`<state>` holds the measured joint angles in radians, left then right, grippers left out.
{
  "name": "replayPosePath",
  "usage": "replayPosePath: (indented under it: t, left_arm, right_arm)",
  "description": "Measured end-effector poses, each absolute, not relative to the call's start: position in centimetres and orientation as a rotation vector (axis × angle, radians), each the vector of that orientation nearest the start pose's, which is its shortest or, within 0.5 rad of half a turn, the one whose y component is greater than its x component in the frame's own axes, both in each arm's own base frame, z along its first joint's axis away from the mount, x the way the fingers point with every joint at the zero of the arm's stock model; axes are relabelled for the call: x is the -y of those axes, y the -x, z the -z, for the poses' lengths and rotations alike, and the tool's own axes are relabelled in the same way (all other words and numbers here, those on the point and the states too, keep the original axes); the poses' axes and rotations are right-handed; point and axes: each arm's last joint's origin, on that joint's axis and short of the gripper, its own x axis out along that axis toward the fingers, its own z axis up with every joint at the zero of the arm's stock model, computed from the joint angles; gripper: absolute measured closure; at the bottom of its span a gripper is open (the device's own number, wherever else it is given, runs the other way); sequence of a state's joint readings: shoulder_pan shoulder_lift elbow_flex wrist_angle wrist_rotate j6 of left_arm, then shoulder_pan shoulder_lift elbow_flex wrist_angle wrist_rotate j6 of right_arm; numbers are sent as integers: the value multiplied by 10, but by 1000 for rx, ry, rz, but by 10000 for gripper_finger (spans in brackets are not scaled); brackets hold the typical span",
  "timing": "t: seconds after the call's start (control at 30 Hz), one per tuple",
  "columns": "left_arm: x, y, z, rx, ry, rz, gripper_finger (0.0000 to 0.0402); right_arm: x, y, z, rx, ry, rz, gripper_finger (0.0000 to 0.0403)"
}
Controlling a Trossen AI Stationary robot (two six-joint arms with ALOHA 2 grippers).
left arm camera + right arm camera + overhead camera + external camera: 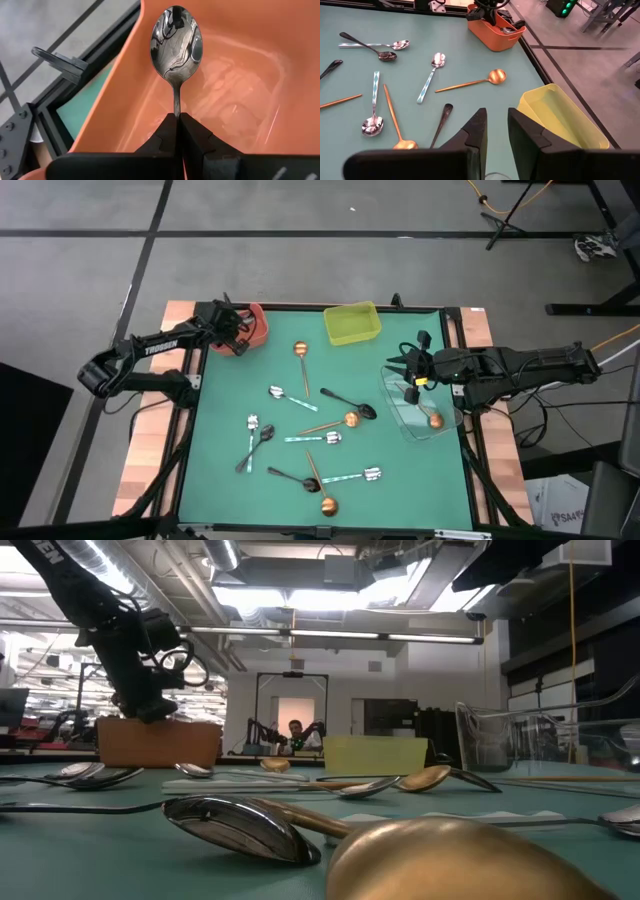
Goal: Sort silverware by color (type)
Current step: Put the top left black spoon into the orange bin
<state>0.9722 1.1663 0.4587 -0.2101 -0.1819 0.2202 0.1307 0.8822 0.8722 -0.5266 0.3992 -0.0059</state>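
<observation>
From above, I have the left gripper over the orange-red plastic bin at the table's far left corner, and the right gripper above the clear plastic bin, where one copper-gold spoon already lies. The other slim spoons are scattered on the green table mat, with the yellow-green bin at the far edge.

At table height, the left arm hangs just above the orange-red bin.

My left wrist camera shows the fingers pinched tight on the handle of a shiny silver spoon, bowl forward, inside the bin's walls. I judge I should lower slightly, then let go, so it doesn't bounce out.

My right wrist camera shows narrowly parted fingers holding nothing.
</observation>
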Motion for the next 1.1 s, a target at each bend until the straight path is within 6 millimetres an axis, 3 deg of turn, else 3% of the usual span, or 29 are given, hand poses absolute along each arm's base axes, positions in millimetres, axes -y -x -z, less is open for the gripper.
replayPosePath:
  t: [0.4, 0.73, 1.1]
  left_arm:
    - [-169, -107, -156, -1000, 192, -932, 397]
    - [-169, -107, -156, -1001, 193, -932, 366]
    - [-169, -107, -155, -1002, 193, -932, 362]
  right_arm:
    - [-12, -179, -317, -520, 147, 260, 336]
    - [-12, -179, -317, -520, 147, 260, 336]
    - [-12, -179, -317, -520, 147, 260, 336]
